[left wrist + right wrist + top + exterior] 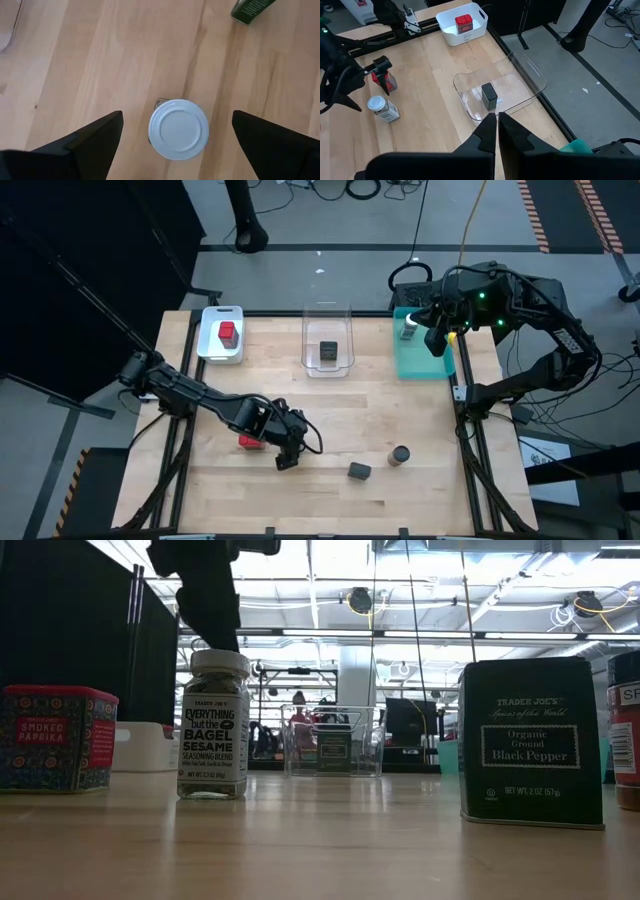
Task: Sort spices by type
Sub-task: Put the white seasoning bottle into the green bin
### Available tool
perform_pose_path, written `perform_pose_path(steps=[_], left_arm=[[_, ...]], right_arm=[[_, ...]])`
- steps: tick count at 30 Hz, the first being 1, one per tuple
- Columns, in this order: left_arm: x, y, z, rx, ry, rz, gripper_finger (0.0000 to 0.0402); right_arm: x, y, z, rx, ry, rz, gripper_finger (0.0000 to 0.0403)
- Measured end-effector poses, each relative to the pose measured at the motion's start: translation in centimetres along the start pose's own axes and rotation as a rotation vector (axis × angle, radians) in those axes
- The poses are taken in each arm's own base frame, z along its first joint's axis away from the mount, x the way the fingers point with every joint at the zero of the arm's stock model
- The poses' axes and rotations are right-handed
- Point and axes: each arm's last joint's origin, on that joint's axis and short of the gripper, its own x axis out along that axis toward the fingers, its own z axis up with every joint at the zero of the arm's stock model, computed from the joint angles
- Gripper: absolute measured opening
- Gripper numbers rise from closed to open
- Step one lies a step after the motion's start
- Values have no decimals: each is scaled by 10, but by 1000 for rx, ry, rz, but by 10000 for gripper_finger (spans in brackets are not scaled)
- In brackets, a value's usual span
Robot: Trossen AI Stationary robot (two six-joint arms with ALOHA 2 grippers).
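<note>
While the left gripper [175, 145] hangs jaws wide over the jar [179, 129] upright on the table [75, 75], its glass looks hard, smooth, light; grip below the cap. Right gripper [496, 131] closed, near the clear tray [520, 85].

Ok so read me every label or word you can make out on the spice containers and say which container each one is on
"SMOKED PAPRIKA" on the red tin.
"TRADER JOE'S", "EVERYTHING but the BAGEL SESAME SEASONING BLEND" on the clear jar.
"TRADER JOE'S", "Spices of the World", "Organic Ground Black Pepper", "NET WT. 2 OZ (57 g)" on the dark tin.
"SP", cut off at the picture's edge, on the jar at the right edge.
The label on the tin in the clear tray is too small to read.
</note>
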Motion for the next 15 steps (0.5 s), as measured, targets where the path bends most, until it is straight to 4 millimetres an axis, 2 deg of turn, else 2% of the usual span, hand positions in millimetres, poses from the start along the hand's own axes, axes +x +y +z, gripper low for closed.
perform_pose_path(steps=[8, 15], left_arm=[[17, 8, -16, 4, 65, 25, 379], [19, 6, -13, -22, 16, -2, 379]], right_arm=[[0, 0, 0, -3, 2, 0, 0], [0, 0, 0, -1, 2, 0, 0]])
